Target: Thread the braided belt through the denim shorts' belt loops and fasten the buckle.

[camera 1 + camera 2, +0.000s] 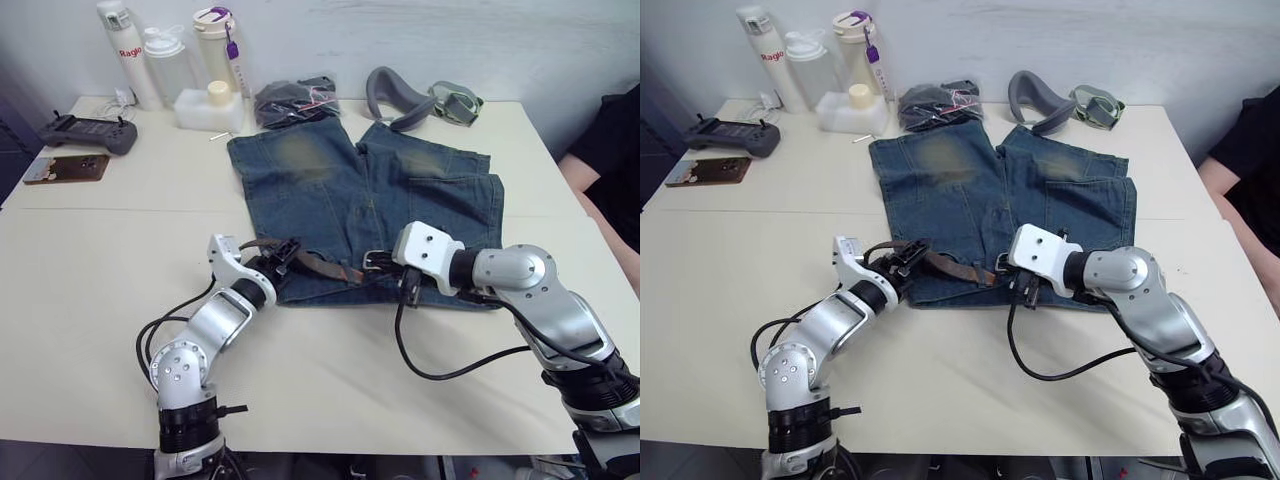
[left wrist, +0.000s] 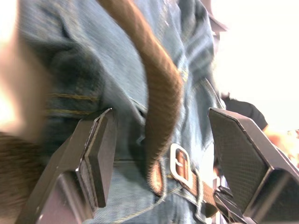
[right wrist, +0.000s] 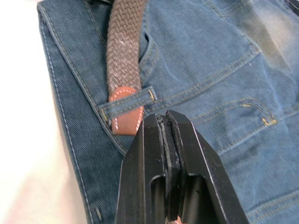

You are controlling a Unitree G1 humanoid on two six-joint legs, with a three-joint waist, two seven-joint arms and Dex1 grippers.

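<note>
While threading: belt tip (image 3: 125, 112) enters a belt loop (image 3: 127, 108).
Right gripper (image 3: 168, 135) clenched empty, left gripper (image 2: 159, 154) released; next, regrasp the tip.

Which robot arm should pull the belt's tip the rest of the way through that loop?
Probably the right. Its tool sits shut just beside the belt tip poking out under the loop. The left tool is open around the strap farther back.

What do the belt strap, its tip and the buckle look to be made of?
The braided belt: woven brown cord or leather-like strands, matte, with a visible plaited pattern. Its tip: smooth tan leather or imitation, with pale edge stitching. The buckle: shiny silver frame, probably metal.
</note>
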